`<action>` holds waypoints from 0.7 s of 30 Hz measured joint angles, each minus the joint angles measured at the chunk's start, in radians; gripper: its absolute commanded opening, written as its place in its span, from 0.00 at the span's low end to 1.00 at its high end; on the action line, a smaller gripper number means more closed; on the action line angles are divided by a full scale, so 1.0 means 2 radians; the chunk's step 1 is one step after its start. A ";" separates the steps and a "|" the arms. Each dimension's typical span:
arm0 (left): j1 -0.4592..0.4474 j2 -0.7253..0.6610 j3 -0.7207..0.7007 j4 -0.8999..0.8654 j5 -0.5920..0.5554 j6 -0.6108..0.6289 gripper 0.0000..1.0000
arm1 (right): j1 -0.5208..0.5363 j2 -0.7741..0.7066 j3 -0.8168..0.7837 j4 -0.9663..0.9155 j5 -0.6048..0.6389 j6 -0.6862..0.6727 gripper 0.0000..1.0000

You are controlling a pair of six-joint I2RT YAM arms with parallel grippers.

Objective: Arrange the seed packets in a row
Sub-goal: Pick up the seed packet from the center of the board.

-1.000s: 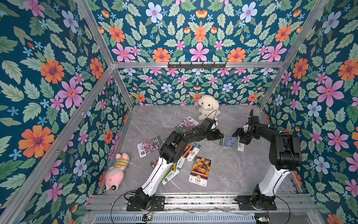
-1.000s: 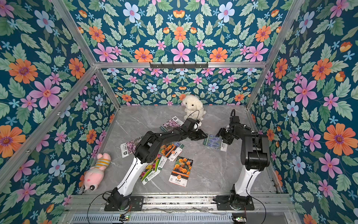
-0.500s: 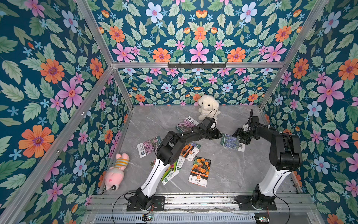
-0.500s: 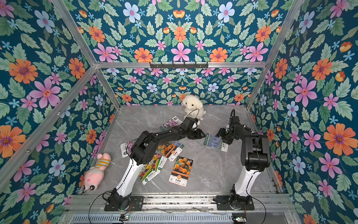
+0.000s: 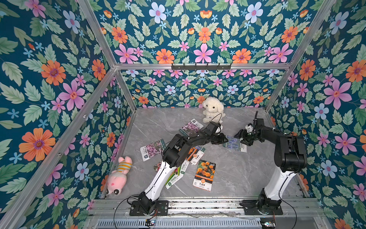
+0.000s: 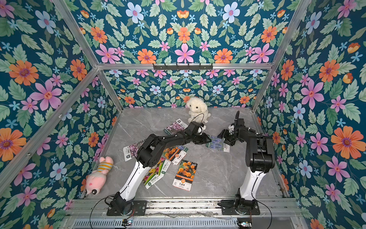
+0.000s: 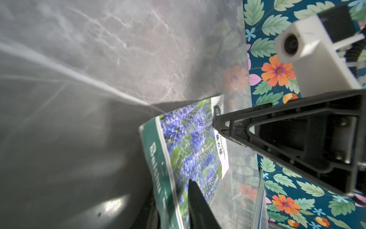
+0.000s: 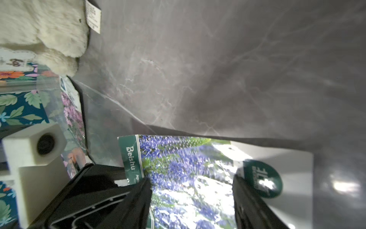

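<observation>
A blue-purple lavender seed packet point(image 5: 234, 143) point(image 6: 217, 144) lies right of centre between both arms. My left gripper point(image 5: 224, 139) point(image 7: 172, 190) is slightly open and closing at the packet's point(image 7: 190, 138) green-banded end. My right gripper point(image 5: 240, 138) point(image 8: 191, 182) stands open over the other end, with its fingertips point(image 7: 217, 121) on the packet's point(image 8: 178, 158) face. More seed packets lie around: two pink-purple ones point(image 5: 191, 126) point(image 5: 152, 149), an orange marigold one point(image 5: 205, 174), another point(image 5: 196, 154) partly under the left arm, and multicolour ones point(image 5: 176, 176) beneath that arm.
A white plush dog point(image 5: 213, 109) sits against the back wall, just behind the left wrist. A pink plush toy point(image 5: 118, 174) lies at the front left by the side wall. Flowered walls close in three sides of the marble floor point(image 5: 237, 178).
The left arm's elbow swung slightly left and came back. The lavender packet and the right arm have shifted slightly left.
</observation>
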 measured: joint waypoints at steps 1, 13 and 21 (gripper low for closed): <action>0.000 0.000 0.000 0.000 0.002 -0.004 0.15 | 0.001 0.002 0.002 0.000 -0.006 -0.004 0.69; 0.018 -0.118 -0.131 0.069 -0.023 -0.041 0.00 | 0.005 -0.210 -0.135 0.065 0.023 0.125 0.87; 0.022 -0.218 -0.237 0.244 -0.077 -0.150 0.00 | 0.063 -0.298 -0.254 0.266 0.006 0.329 0.92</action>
